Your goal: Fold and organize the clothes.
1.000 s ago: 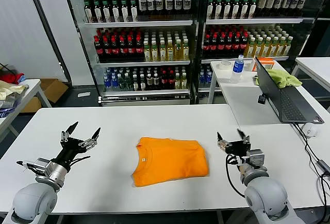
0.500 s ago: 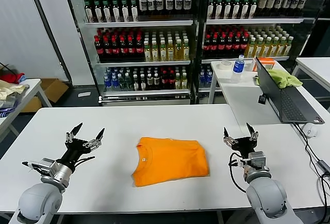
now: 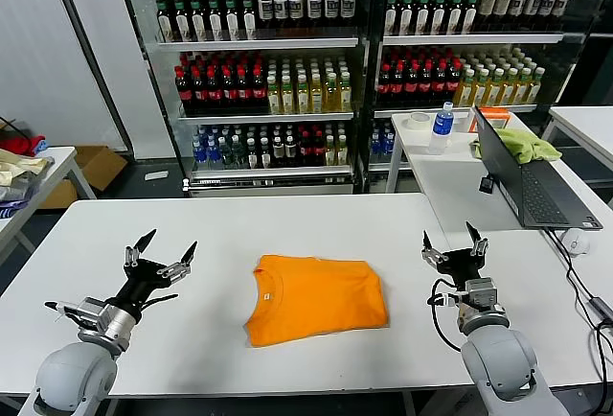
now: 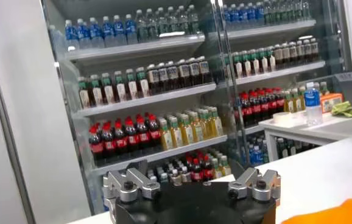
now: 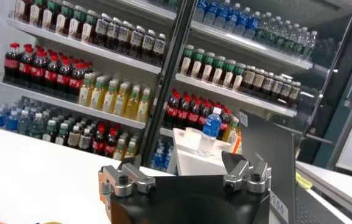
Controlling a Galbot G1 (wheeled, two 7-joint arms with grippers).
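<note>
Both claws stood with their fingers spread apart and held nothing: my left gripper (image 3: 158,255) hung above the table at lower left of the head view, my right gripper (image 3: 455,248) at lower right. The orange T-shirt (image 3: 318,298) lay at lower centre between them, well apart from each. It sat flat on the white table (image 3: 239,219) as a compact rectangle, collar turned toward the left gripper, with a small pale mark beside the collar.

I judged the folding largely complete. The edge nearest the camera ran slightly askew, so the step in hand appeared to be a final squaring or a lift to a place for storing it. To do that well I would bring both claws down on opposite short edges together, pinch through all layers and keep the tension even, so that the fold does not slide open. A one-sided grip would risk unrolling it.

As to containers, none for clothing was visible on the table. Behind it, the glass-fronted coolers (image 3: 364,71) held rows of bottles, dark, red, yellow-green and clear, and both wrist views showed the same shelves. On the side table (image 3: 450,181) at upper right stood a water bottle (image 3: 441,126), a laptop (image 3: 522,181) and a yellow-green cloth (image 3: 525,143).
</note>
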